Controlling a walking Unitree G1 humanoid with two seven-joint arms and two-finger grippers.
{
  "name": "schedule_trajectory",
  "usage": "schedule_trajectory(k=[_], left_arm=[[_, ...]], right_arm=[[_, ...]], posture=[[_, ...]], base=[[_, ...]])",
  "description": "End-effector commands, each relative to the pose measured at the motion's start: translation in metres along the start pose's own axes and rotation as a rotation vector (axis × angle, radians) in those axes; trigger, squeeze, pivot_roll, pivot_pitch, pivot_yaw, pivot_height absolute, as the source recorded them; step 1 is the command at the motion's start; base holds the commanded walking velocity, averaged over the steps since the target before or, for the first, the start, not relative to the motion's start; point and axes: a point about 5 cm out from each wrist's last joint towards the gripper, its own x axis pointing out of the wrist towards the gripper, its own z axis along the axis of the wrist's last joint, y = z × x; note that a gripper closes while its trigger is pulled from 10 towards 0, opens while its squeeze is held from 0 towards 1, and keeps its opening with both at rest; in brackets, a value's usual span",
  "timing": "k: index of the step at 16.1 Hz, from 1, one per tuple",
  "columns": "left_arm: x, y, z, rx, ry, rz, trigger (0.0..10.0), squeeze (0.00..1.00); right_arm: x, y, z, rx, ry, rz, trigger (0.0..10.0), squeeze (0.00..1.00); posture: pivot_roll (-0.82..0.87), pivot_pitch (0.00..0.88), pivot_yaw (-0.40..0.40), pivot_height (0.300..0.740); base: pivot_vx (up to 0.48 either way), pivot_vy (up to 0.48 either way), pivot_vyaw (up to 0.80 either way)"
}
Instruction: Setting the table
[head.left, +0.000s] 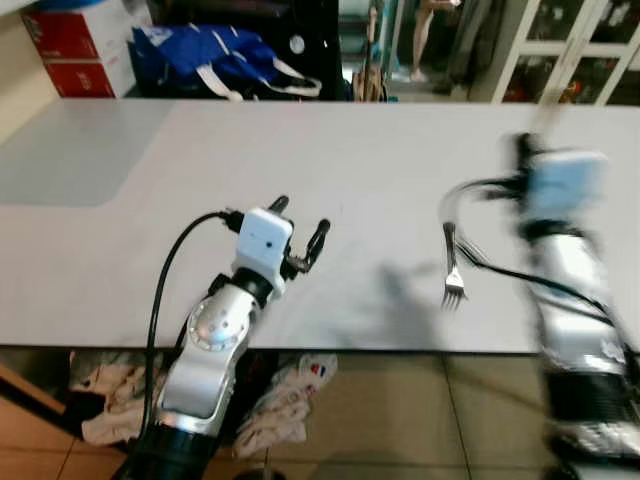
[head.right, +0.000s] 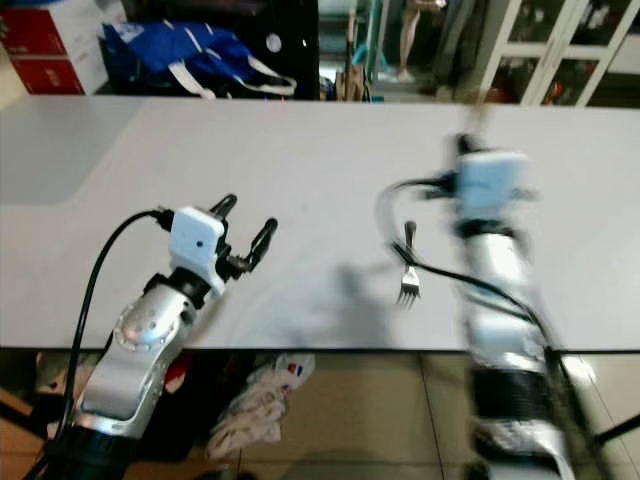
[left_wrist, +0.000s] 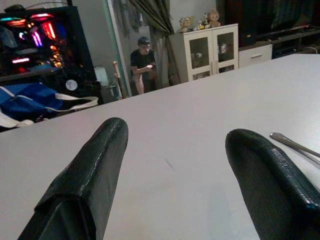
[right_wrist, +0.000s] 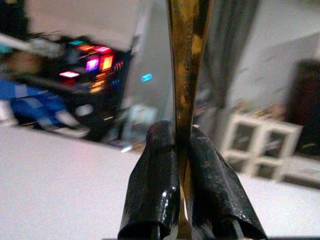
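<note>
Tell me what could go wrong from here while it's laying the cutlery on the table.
The right gripper pinches a thin utensil by a narrow edge, and that arm is blurred in the eye views, so the utensil might slip or swing. The fork lies near the table front edge, beside the right arm's cable; a sweep could knock it off. The open left gripper hovers nearby and may crowd the placement.

Left gripper (head.left: 300, 228) raised with fingers spread, right gripper (right_wrist: 182, 150) fingers pinched together, arm blurred
</note>
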Motion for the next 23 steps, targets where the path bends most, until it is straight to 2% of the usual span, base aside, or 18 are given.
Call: schedule_trajectory(k=[1, 3, 4, 6, 8, 12, 14, 17, 18, 19, 23], left_arm=[[0.001, 0.002, 0.004, 0.018, -0.012, 0.009, 10.0, 0.0], [-0.002, 0.002, 0.003, 0.01, 0.0, 0.02, 10.0, 0.0], [-0.004, 0.002, 0.003, 0.006, 0.004, 0.026, 10.0, 0.0], [-0.006, 0.003, 0.003, 0.005, 0.008, 0.031, 10.0, 0.0], [-0.006, 0.003, 0.002, -0.002, 0.016, 0.035, 10.0, 0.0], [-0.009, 0.002, 0.0, -0.01, 0.03, 0.034, 10.0, 0.0], [-0.008, 0.0, 0.0, -0.012, 0.033, 0.03, 10.0, 0.0], [-0.008, 0.001, 0.0, -0.011, 0.036, 0.032, 10.0, 0.0], [-0.008, 0.001, 0.0, -0.011, 0.037, 0.033, 10.0, 0.0], [-0.009, 0.001, 0.0, -0.011, 0.037, 0.032, 10.0, 0.0], [-0.009, 0.0, 0.001, -0.009, 0.037, 0.028, 10.0, 0.0]], right_arm=[[0.002, 0.008, -0.001, 0.018, 0.0, 0.034, 0.0, 0.0], [0.006, 0.042, -0.006, 0.109, 0.053, 0.14, 0.0, 0.0], [0.006, 0.052, -0.007, 0.136, 0.063, 0.173, 0.0, 0.0], [0.006, 0.059, -0.005, 0.166, 0.057, 0.203, 0.0, 0.0], [0.005, 0.061, -0.007, 0.174, 0.078, 0.215, 0.0, 0.0], [0.0, 0.046, -0.021, 0.052, 0.131, 0.135, 0.0, 0.0], [-0.004, 0.051, -0.033, 0.046, 0.175, 0.132, 0.0, 0.0], [-0.005, 0.054, -0.038, 0.05, 0.208, 0.113, 0.0, 0.0], [-0.004, 0.055, -0.037, 0.046, 0.201, 0.117, 4.6, 0.0], [-0.003, 0.055, -0.035, 0.042, 0.193, 0.116, 10.0, 0.0], [0.001, 0.054, -0.027, 0.033, 0.143, 0.097, 10.0, 0.0]], posture=[[-0.01, 0.0, 0.007, 0.74], [0.0, 0.009, 0.0, 0.74], [0.01, 0.019, -0.003, 0.74], [0.01, 0.024, -0.005, 0.74], [0.01, 0.031, -0.006, 0.74], [0.0, 0.038, -0.008, 0.74], [0.0, 0.038, -0.01, 0.74], [0.01, 0.037, -0.012, 0.74], [0.01, 0.037, -0.012, 0.74], [0.01, 0.037, -0.011, 0.74], [0.01, 0.038, -0.009, 0.74]], base=[[0.0, 0.0, 0.0], [0.0, 0.0, 0.0], [0.0, 0.0, 0.0], [0.0, 0.0, 0.0], [0.0, 0.0, 0.0], [0.0, 0.0, 0.0], [0.0, 0.0, 0.0], [0.0, 0.0, 0.0], [0.0, 0.0, 0.0], [0.0, 0.0, 0.0], [0.0, 0.0, 0.0]])
